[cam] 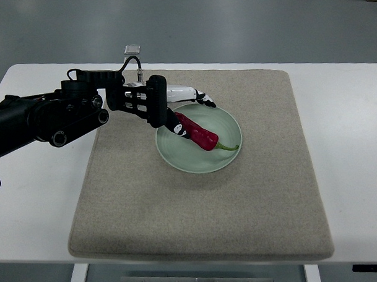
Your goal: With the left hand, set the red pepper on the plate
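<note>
Over the pale green round ceramic plate point(228, 124), my left hand point(175, 113) is open at the glossy red chili pepper point(197, 133) already lying inside; I should be lifting straight.

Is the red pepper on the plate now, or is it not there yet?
On the plate. The red pepper lies inside the plate, green stem toward the rim. The left hand is at its other end; it is open, not gripping.

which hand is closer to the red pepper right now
Left. The left hand is over the far-left rim of the green plate, its fingers at the blunt end of the red pepper, which lies in the plate. The right hand is not in view.
</note>
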Controlling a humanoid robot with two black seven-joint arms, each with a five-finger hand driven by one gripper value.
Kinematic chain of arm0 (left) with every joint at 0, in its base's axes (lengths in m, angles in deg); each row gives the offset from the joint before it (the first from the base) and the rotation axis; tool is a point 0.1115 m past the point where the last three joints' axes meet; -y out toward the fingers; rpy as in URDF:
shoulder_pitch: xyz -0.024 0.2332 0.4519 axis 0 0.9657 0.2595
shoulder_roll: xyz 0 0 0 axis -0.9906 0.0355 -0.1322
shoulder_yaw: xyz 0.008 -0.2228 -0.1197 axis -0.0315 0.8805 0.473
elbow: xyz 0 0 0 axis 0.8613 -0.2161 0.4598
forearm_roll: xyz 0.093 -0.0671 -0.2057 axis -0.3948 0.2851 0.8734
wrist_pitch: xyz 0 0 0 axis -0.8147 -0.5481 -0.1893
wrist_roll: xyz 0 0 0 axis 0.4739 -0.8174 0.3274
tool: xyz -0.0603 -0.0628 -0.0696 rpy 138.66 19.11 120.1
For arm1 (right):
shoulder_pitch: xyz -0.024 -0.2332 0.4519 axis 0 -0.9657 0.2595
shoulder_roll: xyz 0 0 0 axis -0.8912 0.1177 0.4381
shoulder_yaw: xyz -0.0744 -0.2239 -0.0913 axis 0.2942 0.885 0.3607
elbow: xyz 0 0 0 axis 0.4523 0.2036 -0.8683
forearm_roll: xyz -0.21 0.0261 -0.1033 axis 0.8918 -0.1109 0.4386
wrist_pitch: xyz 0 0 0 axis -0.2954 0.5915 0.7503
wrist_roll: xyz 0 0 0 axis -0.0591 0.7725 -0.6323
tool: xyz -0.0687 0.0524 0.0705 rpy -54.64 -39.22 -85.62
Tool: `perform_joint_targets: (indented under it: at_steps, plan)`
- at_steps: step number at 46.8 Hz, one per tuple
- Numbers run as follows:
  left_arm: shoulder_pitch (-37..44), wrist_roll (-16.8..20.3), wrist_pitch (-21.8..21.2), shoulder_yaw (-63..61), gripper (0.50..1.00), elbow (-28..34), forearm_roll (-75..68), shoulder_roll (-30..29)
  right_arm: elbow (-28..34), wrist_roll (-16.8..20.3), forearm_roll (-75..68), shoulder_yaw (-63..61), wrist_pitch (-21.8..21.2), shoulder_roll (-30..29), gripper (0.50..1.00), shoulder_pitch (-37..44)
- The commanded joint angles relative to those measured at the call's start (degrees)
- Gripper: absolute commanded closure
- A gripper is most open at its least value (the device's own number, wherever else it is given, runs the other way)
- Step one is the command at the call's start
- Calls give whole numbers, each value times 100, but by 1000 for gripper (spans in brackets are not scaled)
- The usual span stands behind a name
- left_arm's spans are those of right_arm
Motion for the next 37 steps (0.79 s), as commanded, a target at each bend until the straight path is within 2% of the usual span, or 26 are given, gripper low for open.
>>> perform_joint_targets:
  at_steps: [1, 8, 18, 28, 37]
  plan:
    - [-20, 0, -18, 27, 581, 179, 8, -12, 0, 0, 3, -1, 0, 0, 572, 2]
    - [-20, 0, -70, 62, 570, 706, 26, -12, 0, 0, 3, -1, 0, 0, 572, 2]
    - [-20, -9, -597, 54, 508, 1322, 587, -21, 0, 0, 3, -1, 0, 0, 572, 2]
    - [-11, -9, -747, 53, 506, 1805, 1607, -21, 0, 0, -6, -1, 0, 0, 572, 2]
    - [-20, -17, -765, 80, 508, 1876, 3073, -21, 0, 0, 3, -1, 0, 0, 572, 2]
